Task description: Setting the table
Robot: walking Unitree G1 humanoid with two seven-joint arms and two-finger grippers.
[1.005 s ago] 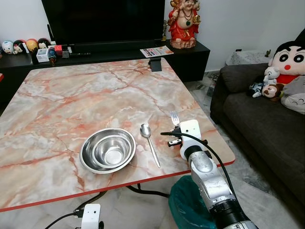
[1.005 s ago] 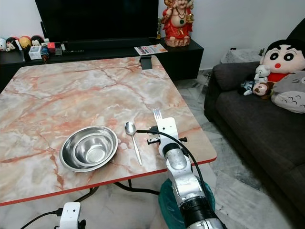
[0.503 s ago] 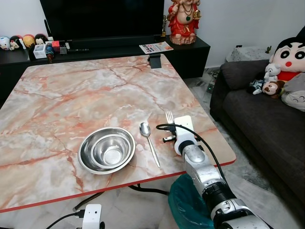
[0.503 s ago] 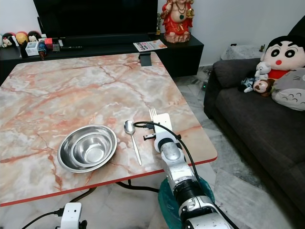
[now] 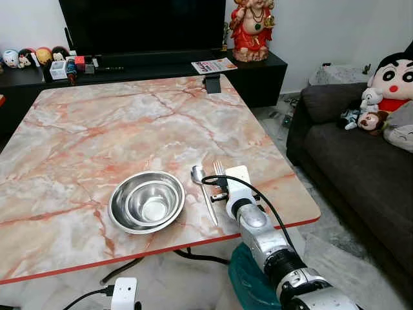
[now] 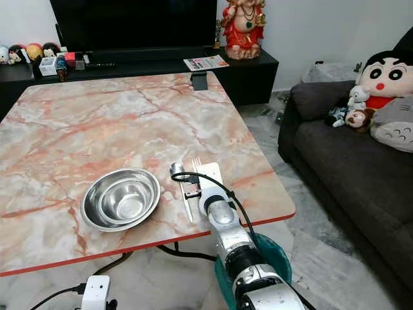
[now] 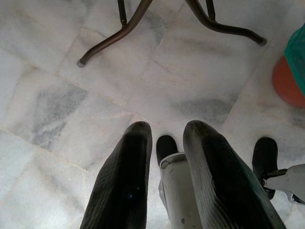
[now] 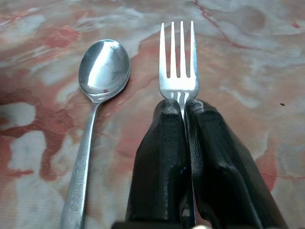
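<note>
Two nested steel bowls (image 5: 147, 201) stand near the front edge of the marble table (image 5: 129, 123). A steel spoon (image 5: 204, 190) lies just right of them, bowl end away from me. My right gripper (image 8: 183, 107) is shut on a steel fork (image 8: 177, 52). It holds the fork low over the table, tines pointing away, parallel to the spoon (image 8: 102, 71) and close on its right. In the left eye view the fork's tines (image 5: 219, 169) stick out past the white wrist block. My left gripper (image 7: 164, 143) hangs open over the floor below the table.
A small dark object (image 5: 211, 84) stands at the table's far edge. Behind it is a black TV stand (image 5: 161, 64) with a red figurine (image 5: 251, 29). A dark sofa (image 5: 348, 148) with plush toys lies to the right. A teal bag (image 5: 245, 278) sits under the table's front right corner.
My right gripper has carried the fork leftward, from about a hand's width right of the spoon to right beside it. The camera has shifted slightly.
</note>
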